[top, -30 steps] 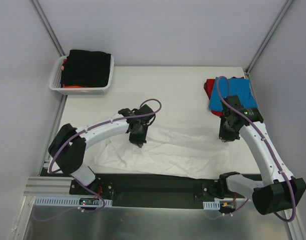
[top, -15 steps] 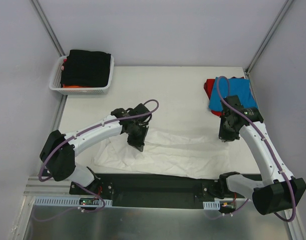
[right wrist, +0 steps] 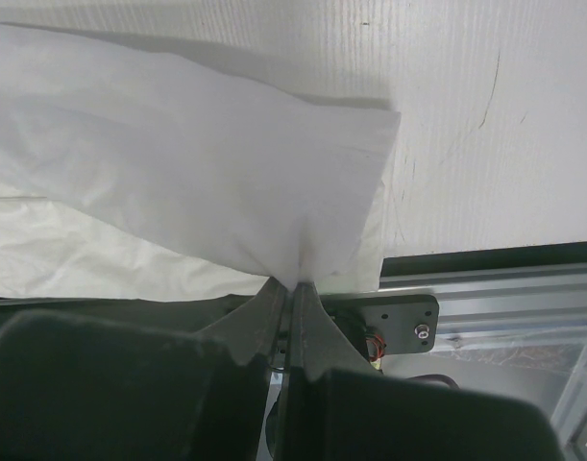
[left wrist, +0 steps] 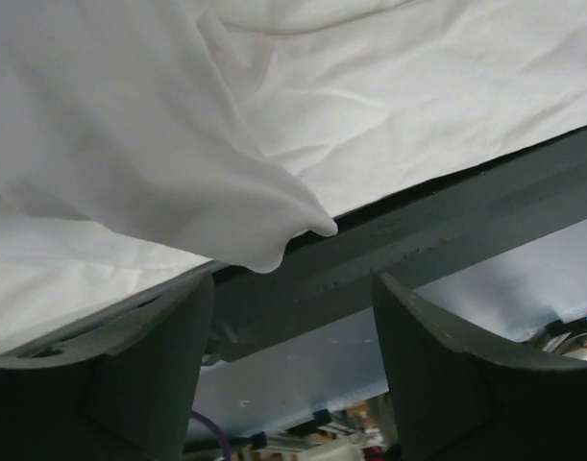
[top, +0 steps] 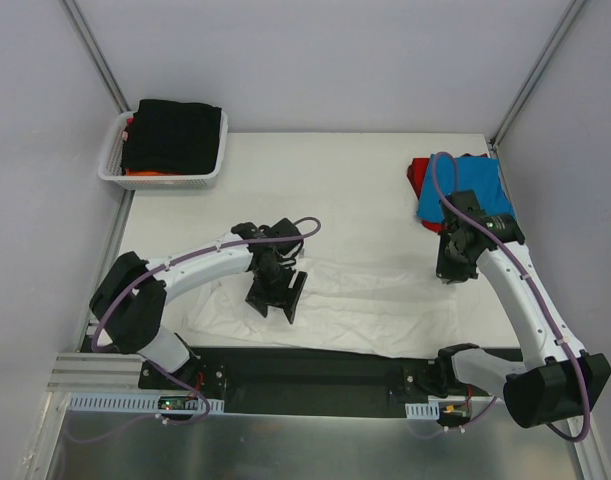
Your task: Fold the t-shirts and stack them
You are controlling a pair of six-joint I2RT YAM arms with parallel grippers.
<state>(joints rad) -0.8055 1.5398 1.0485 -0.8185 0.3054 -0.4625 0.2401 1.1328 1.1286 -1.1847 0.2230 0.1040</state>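
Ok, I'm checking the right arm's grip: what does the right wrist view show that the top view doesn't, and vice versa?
Only the right wrist view: the right gripper pinched shut on a bunched edge of the white shirt. Only the top view: the left gripper open over that shirt, the basket holding a black shirt, and a blue shirt lying on a red shirt. Both: the white shirt spread on the table.
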